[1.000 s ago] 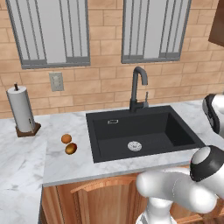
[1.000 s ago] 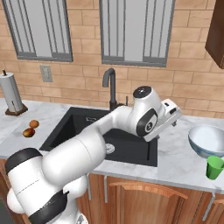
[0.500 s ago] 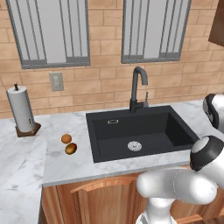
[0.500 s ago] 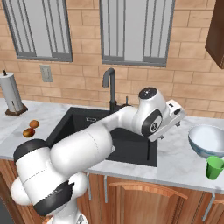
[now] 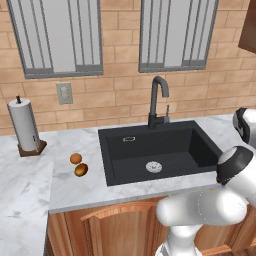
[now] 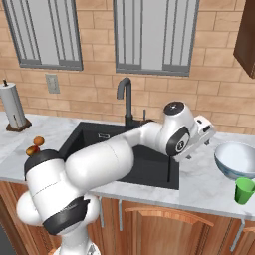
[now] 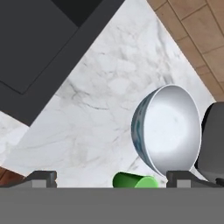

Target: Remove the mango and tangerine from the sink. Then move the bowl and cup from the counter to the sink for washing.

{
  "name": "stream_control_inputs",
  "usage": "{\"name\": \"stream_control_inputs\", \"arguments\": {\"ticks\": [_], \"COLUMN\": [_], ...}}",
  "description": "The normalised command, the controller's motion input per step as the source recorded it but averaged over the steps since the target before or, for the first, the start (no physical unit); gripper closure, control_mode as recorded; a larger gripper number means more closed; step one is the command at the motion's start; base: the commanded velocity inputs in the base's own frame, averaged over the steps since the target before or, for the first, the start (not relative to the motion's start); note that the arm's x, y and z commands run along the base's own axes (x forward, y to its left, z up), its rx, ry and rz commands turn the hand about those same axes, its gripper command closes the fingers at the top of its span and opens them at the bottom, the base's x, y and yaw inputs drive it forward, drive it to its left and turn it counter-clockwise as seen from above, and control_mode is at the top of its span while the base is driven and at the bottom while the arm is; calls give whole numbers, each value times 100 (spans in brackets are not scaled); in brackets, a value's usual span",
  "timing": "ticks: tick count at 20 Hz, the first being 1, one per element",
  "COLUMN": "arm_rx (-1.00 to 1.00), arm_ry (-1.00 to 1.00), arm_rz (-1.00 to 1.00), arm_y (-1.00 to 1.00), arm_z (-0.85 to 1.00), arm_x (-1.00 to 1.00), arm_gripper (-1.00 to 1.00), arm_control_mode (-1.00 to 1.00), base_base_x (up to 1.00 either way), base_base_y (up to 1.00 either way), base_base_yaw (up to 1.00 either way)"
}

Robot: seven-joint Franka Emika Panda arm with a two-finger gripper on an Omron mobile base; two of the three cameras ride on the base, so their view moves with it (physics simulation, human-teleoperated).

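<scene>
Right now my end effector [image 7: 111,177] hangs above the worktop [image 6: 199,179], past the right edge of the sink [image 6: 149,172], with its fingers spread as wide as they go and nothing between them. Through the hand view the two dark fingertips [image 7: 41,178] rise with white marble and the green cup between them and the bowl beyond the right one. Just off my right fingertip sits the bowl [image 7: 168,131], pale and glossy, and the green cup [image 7: 133,180] stands close beside the bowl's near rim, between my fingertips. From the right base view the bowl [image 6: 236,159] rests near the right end of the worktop and the cup [image 6: 244,190] just in front of it, close to the front edge.

Behind my end effector lies the black sink [image 5: 160,150], its silver drain [image 5: 153,167] bare and its tap [image 5: 157,100] rising at the back rim. Well beyond the far side of the sink the tangerine [image 5: 75,158] and the mango [image 5: 81,170] sit side by side on the marble, with a paper-towel roll [image 5: 24,125] farther off by the brick wall [image 5: 120,75].
</scene>
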Motion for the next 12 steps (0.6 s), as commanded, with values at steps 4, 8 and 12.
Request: {"name": "stream_control_inputs", "arguments": {"ticks": [4,8,12], "arm_rx": [0,0,0], "arm_ry": [2,1,0], "arm_rz": [0,0,0], "arm_y": [-15,-13,-14], "arm_z": [-9,-9,-10], "arm_x": [9,11,9], "arm_gripper": [-100,-100,-100], "arm_control_mode": [-100,-100,-100], "base_base_x": [0,0,0], "base_base_y": [0,0,0], "base_base_yaw": [0,0,0]}}
